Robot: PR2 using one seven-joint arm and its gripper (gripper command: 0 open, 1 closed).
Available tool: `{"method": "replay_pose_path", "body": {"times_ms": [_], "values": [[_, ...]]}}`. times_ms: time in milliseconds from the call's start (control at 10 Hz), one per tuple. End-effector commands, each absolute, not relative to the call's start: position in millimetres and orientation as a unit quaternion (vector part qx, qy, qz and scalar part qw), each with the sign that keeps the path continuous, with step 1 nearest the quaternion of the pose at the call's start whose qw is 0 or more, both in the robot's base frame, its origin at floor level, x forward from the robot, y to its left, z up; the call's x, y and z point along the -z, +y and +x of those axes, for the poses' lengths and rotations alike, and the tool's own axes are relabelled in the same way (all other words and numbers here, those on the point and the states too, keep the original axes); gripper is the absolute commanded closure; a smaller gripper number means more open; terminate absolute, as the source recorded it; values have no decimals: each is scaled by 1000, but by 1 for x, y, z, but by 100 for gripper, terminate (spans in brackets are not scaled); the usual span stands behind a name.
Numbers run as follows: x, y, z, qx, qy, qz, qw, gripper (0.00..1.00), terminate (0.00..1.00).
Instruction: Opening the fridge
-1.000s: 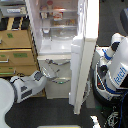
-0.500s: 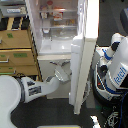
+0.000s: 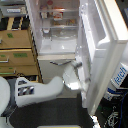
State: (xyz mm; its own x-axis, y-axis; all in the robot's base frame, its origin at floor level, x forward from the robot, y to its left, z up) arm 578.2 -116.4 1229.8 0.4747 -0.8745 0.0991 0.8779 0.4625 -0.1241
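A kitchen-like test room — a stocked fridge [image 3: 75, 45] stands open beside a wooden drawer cabinet [image 3: 17, 52].

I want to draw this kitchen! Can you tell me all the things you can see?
fridge: one, white, centre, inside showing.
fridge door: one, white, swung open toward the exterior view's right.
shelf items: several, small and blurry, upper shelves; cannot tell what they are.
wooden cabinet: one, tan, drawers, exterior view's left of the fridge.
robot body: one, white and blue, right edge.
arm: one, white, bottom left reaching to the door.
gripper: one, grey, at the door's inner edge; grip unclear.
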Motion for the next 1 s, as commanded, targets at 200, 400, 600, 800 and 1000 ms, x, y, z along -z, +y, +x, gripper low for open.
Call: {"method": "replay_pose_path", "body": {"times_ms": [200,400,600,800,1000], "values": [[-1396,-294,360,579,-66,-139,801,0,0],[-1352,-229,409,511,-72,-102,850,0,0],[-1277,-104,421,515,-159,-27,842,0,0],[-1220,-32,443,475,-146,15,867,0,0],[-1176,42,456,448,-148,20,882,0,0]]}}
